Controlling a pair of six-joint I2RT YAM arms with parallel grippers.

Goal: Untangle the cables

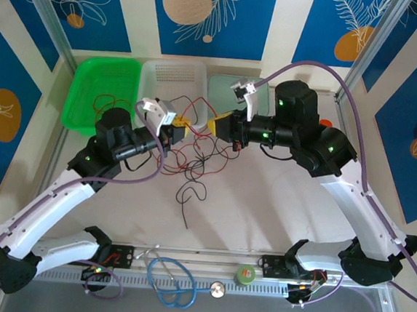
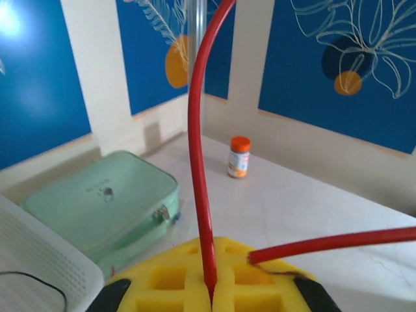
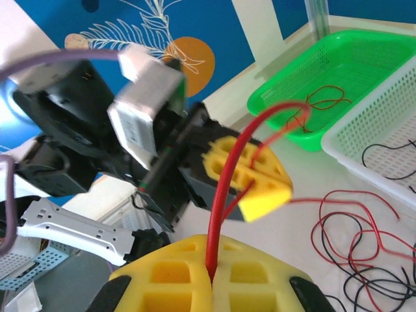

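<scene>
Risk: left gripper and right gripper sit nearly tip to tip at table centre. Each has its yellow pads pressed together, pinching what looks like the same red cable. The span between them is short, so a hard pull apart could slip it from the pads or cinch the knot. The cables are heaped on the table at 6 o'clock of the grippers. Finger clash also possible.

Green basket, 10 o'clock: red and dark wire loops. White basket, 12 o'clock: black wire. Mint case, 1 o'clock: shut, contents hidden.
</scene>
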